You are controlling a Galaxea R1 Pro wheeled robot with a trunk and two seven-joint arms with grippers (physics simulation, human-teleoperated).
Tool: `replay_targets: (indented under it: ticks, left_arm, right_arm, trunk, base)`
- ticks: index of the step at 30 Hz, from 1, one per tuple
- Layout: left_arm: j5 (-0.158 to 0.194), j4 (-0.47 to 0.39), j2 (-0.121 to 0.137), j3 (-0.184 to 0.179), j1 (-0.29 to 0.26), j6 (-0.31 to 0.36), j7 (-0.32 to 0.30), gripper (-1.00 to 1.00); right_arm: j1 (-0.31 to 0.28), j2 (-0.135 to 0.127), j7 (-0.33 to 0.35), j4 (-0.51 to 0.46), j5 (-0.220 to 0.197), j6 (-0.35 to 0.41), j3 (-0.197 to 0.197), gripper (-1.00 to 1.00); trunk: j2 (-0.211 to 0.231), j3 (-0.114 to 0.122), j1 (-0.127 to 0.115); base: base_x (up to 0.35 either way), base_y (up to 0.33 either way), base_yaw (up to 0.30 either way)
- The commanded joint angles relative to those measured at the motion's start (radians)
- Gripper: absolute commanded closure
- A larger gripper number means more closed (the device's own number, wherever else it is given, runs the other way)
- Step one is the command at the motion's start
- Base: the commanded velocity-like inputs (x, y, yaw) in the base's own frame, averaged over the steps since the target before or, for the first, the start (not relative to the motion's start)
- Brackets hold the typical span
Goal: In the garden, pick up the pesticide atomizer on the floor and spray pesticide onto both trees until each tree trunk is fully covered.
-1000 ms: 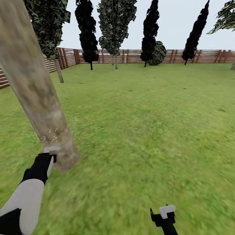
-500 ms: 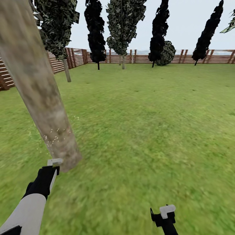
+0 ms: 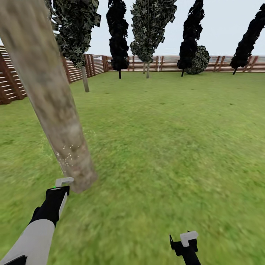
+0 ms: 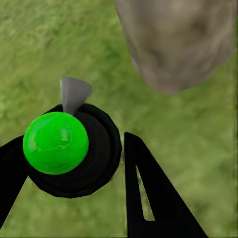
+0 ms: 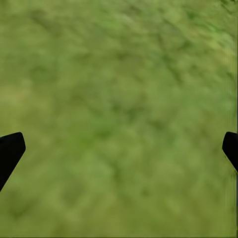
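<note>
One pesticide atomizer (image 4: 64, 148), green-capped, grasped in the left end effector (image 3: 60, 188) just beside the tree trunk (image 3: 55, 106). White pesticide (image 3: 70, 152) specks dotted its lower part. Right end effector (image 3: 186, 243) spread, holding nothing, over grass (image 3: 165, 147). Step judged: spraying; next, higher coverage.

Head camera: high, looks forward and down across the lawn (image 3: 165, 147) to the far fence (image 3: 176, 64); tree trunk (image 3: 55, 106) near left. Left wrist camera: close above the grass, looks down past the atomizer (image 4: 64, 148) at the same trunk's (image 4: 178, 39) base; shares trunk and grass with the head view. Right wrist camera: looks straight down at the grass (image 5: 119, 119), near, blurred.
</note>
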Motion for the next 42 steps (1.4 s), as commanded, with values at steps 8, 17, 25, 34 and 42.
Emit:
replay_targets:
  ticks: [8,17,25,34,42]
  left_arm:
    - [-0.005,-0.003,0.000,0.005,-0.001,0.023,-0.018,1.00]
    - [0.000,-0.007,0.002,0.008,-0.001,0.058,-0.151,1.00]
    - [-0.005,-0.004,0.001,0.002,-0.001,0.059,-0.154,1.00]
    - [-0.005,-0.003,-0.003,-0.001,-0.001,0.061,-0.155,1.00]
    - [-0.005,-0.003,-0.003,-0.001,-0.001,0.060,-0.154,1.00]
  right_arm:
    - [-0.001,0.000,-0.010,0.000,0.005,0.000,0.007,-1.00]
    - [-0.001,0.000,-0.010,0.000,0.005,0.000,0.008,-1.00]
    - [-0.001,0.000,-0.010,0.000,0.005,0.000,0.008,-1.00]
    - [-0.001,0.000,-0.010,0.000,0.006,-0.001,0.008,-1.00]
    - [-0.001,0.000,-0.010,0.001,0.006,0.000,0.008,-1.00]
  trunk:
    - [0.000,-0.001,0.000]
    - [0.000,-0.001,0.000]
    - [0.000,-0.001,0.000]
    - [0.000,-0.001,0.000]
    - [0.000,-0.001,0.000]
  base:
    - [0.127,-0.225,0.028]
    - [0.150,-0.235,0.269]
    - [0.107,-0.070,0.278]
    - [0.099,-0.110,0.126]
    - [0.155,-0.235,0.000]
